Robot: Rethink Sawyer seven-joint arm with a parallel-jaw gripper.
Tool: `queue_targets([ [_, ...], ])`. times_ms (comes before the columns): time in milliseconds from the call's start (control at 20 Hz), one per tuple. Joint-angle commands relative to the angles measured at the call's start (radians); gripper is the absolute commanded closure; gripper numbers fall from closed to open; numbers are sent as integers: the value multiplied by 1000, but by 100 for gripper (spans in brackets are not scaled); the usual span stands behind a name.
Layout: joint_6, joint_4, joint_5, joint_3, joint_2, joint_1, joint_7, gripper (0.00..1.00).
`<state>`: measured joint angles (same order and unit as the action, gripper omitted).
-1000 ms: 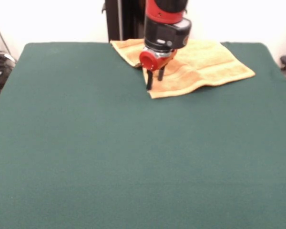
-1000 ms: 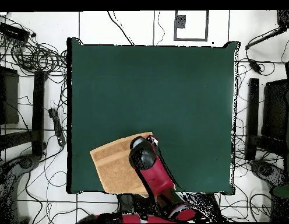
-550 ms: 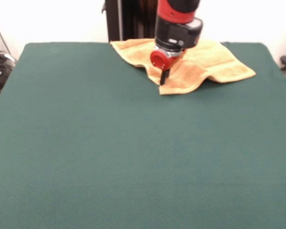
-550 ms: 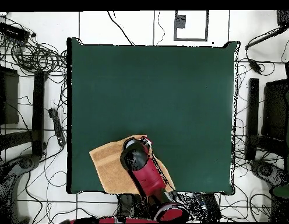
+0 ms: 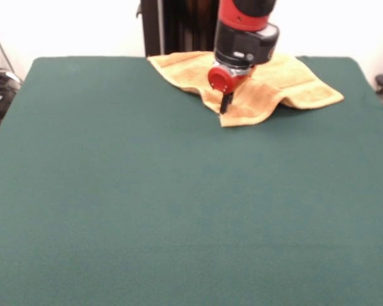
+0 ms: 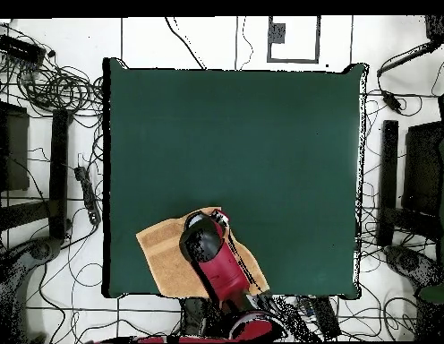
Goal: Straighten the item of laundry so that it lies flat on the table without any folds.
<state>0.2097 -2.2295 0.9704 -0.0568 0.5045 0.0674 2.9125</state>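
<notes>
Towel bunched at the tabletop's edge, corner in my hand

Towel point(image 5: 268, 80) lies rumpled on the green tabletop point(image 5: 179, 210), at the side where my arm comes in, with most of the cloth spread out behind and to one side of my hand. My hand point(image 5: 224, 106) is down at the towel's front corner, and my 2 dark fingers point(image 5: 223, 102) are drawn close together with the orange cloth right at their tips; I take it that I am pinching that corner. Beside my hand the fabric rises in a soft hump, then dips and runs out to a flatter corner well off to the side. Another corner lies flat on the opposite side of my wrist.

From above, my red and black arm point(image 6: 221, 269) covers the middle of the towel point(image 6: 163, 255), so only the cloth on either side of it shows. All the rest of the tabletop point(image 6: 234, 134) stretches out beyond my hand point(image 6: 204, 238).
</notes>
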Motion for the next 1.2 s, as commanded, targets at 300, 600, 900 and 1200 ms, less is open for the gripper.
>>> queue_targets([
  [300,12,12,-174,-34,-155,139,119,100],
  [600,-30,37,-312,52,-112,227,25,100],
  [900,-237,103,-305,215,-13,132,-47,100],
  [1200,-385,189,-378,298,47,105,-51,100],
])
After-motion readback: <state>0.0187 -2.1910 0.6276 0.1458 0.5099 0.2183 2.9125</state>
